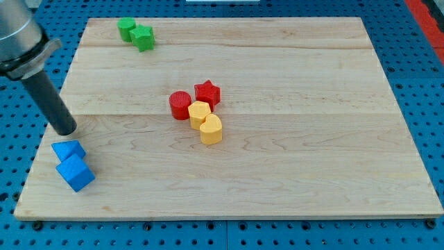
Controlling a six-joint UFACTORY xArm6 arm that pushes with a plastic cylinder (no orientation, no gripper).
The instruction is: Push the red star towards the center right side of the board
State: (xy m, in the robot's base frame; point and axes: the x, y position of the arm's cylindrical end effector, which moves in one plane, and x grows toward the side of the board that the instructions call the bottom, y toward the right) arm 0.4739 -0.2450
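Note:
The red star (207, 93) lies near the middle of the wooden board (298, 139), touching a red cylinder (180, 105) on its left and a yellow block (199, 112) below it. A second yellow block (211, 129) sits just below that. My tip (65, 130) rests on the board near its left edge, far to the left of the red star and just above two blue blocks (69, 151) (75, 173).
Two green blocks (127, 28) (143, 37) sit together at the board's top left. The board lies on a blue perforated table (423, 83). The rod's grey mount (17, 35) fills the view's top left corner.

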